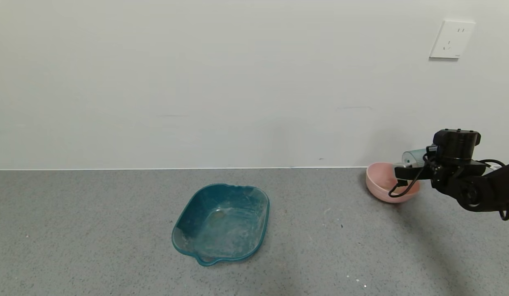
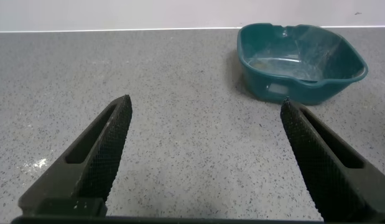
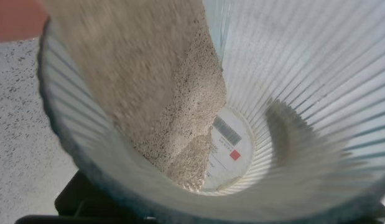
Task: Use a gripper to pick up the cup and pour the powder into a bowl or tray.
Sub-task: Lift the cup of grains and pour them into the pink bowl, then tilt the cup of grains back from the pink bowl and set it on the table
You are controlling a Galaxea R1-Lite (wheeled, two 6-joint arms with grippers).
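My right gripper [image 1: 407, 170] is at the far right of the counter, shut on the clear ribbed cup [image 1: 415, 157]. It holds the cup tipped on its side over the pale pink bowl [image 1: 380, 185]. In the right wrist view the cup [image 3: 304, 93] fills the picture. The pale tan powder [image 3: 161, 81] slides along its ribbed wall toward the rim, and a corner of the pink bowl [image 3: 12, 15] shows past the rim. My left gripper [image 2: 206, 101] is open and empty, well above the counter; it is out of the head view.
A teal squarish tray [image 1: 266, 213] with dusty traces inside sits mid-counter; it also shows ahead of my left gripper in the left wrist view [image 2: 267, 81]. The grey speckled counter ends at a white wall with a socket [image 1: 452, 40].
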